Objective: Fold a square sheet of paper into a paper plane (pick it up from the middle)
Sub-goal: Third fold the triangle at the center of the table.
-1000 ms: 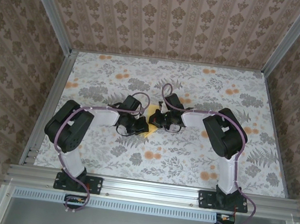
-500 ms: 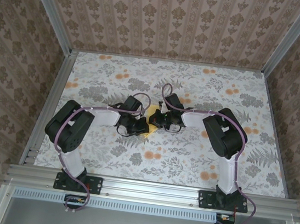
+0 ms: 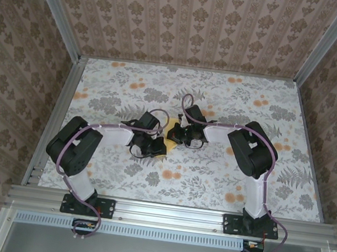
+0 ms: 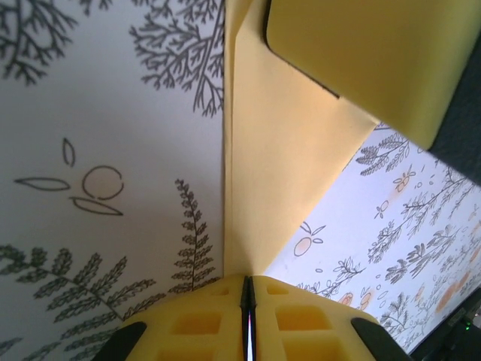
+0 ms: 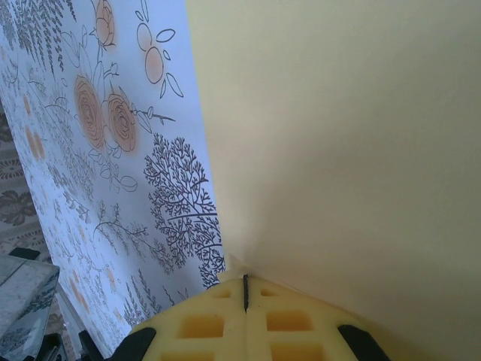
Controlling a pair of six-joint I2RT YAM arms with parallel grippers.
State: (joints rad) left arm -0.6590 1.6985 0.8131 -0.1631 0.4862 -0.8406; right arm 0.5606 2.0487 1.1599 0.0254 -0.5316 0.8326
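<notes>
Flowery tabletop [image 3: 225, 171], left hand [image 4: 248, 301] sliding along the fold and right hand [image 5: 245, 293] pinching the square sheet of paper [image 4: 278, 173] mid-fold; next, I reckon, laying it over and pressing flat.

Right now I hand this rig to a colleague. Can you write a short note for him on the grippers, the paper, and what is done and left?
Left gripper: part open, at the fold of the square sheet of paper.
Right gripper: shut on the same sheet, from the opposite side.
Paper: mid-table, over the floral cloth, between both grippers.
Done: sheet gripped, one fold edge visible.
Left: the other folds; no plane shape yet.
</notes>
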